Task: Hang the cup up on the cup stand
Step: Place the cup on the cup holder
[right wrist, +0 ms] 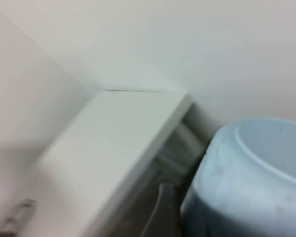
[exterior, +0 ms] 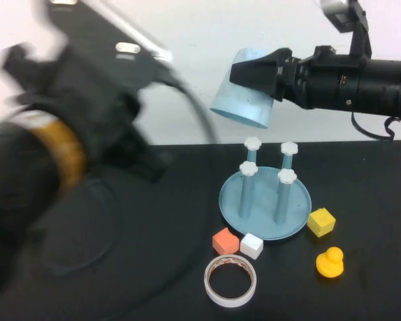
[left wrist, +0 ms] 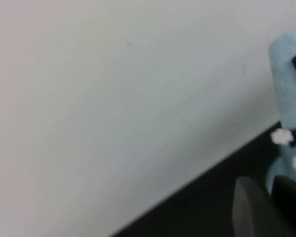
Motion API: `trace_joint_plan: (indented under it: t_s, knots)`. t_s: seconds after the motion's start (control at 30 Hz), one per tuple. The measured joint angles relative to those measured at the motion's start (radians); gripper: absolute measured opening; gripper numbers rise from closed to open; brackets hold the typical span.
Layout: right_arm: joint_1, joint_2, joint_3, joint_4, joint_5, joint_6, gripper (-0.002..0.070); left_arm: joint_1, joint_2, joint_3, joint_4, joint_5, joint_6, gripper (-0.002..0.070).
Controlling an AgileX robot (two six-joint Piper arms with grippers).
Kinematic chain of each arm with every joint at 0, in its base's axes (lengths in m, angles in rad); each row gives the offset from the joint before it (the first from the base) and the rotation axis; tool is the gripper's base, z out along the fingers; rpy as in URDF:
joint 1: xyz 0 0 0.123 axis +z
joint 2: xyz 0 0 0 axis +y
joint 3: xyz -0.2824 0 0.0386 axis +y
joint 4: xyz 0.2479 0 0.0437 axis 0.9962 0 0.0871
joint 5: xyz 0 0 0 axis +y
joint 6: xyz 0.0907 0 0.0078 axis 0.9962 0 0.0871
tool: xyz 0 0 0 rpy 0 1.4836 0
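Note:
The light-blue cup (exterior: 244,90) hangs in the air above the cup stand (exterior: 262,214), tilted with its mouth facing down. My right gripper (exterior: 254,73) reaches in from the right and is open around the cup's upper wall. In the right wrist view the cup (right wrist: 246,173) fills the near corner. The stand is a round blue-grey dish with four upright posts capped in white, on the black table. My left gripper (exterior: 137,157) is blurred at the left, well clear of the stand. The left wrist view shows the cup (left wrist: 286,84) and the stand's white caps (left wrist: 281,137) at its edge.
In front of the stand lie a white tape ring (exterior: 230,281), an orange cube (exterior: 225,241) and a white cube (exterior: 252,245). A yellow cube (exterior: 321,222) and a yellow duck (exterior: 330,262) sit to the stand's right. A white wall backs the table.

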Motion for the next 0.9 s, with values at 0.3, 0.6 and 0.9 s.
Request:
trace_joint_plan:
  t_s: [0.3,0.6,0.9]
  knots:
    - [0.0,0.01,-0.006,0.0,-0.125,-0.529,0.0624,-0.002,-0.355,0.233,-0.305,0.0,0.125,0.0001]
    - [0.0,0.215,-0.164,0.0,-0.135,-0.86,0.0622,-0.002,-0.62,0.41,-0.337,-0.081,0.071,0.0]
    - [0.0,0.496,-0.387,0.003,-0.177,-0.794,0.0619,-0.002,-0.663,0.414,-0.337,-0.06,0.069,-0.0001]
